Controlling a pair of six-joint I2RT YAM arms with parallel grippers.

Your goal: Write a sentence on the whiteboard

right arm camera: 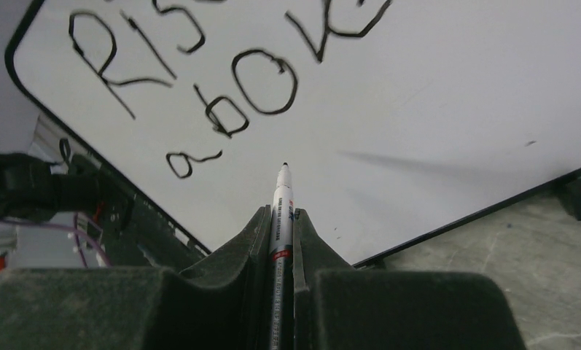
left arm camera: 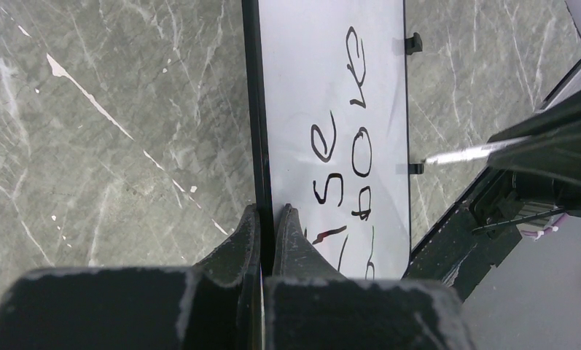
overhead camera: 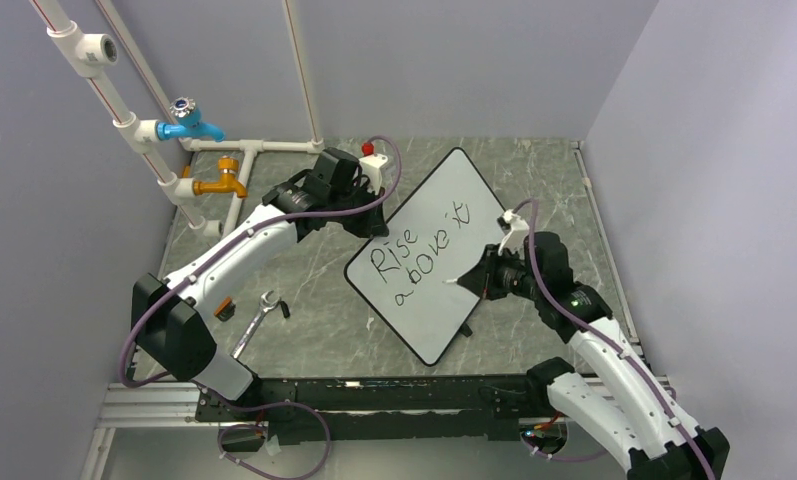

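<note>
Two clamps noted: left end effector (left arm camera: 269, 216) closed on whiteboard (left arm camera: 331, 80) rim, right end effector (right arm camera: 281, 214) closed on marker (right arm camera: 283, 193); sentence (overhead camera: 419, 255) "Rise above it" written.

**Lavender booth, marbled table**

On my screen, plain lavender-grey walls (overhead camera: 454, 60) close in a table (overhead camera: 314, 300) with a grey-green marbled top. It is evenly lit, with soft shadows only. White pipes (overhead camera: 124, 120) slant along the left side, carrying a blue tap (overhead camera: 192, 125) and an orange tap (overhead camera: 222, 183). An aluminium rail (overhead camera: 144, 405) edges the near side.
</note>
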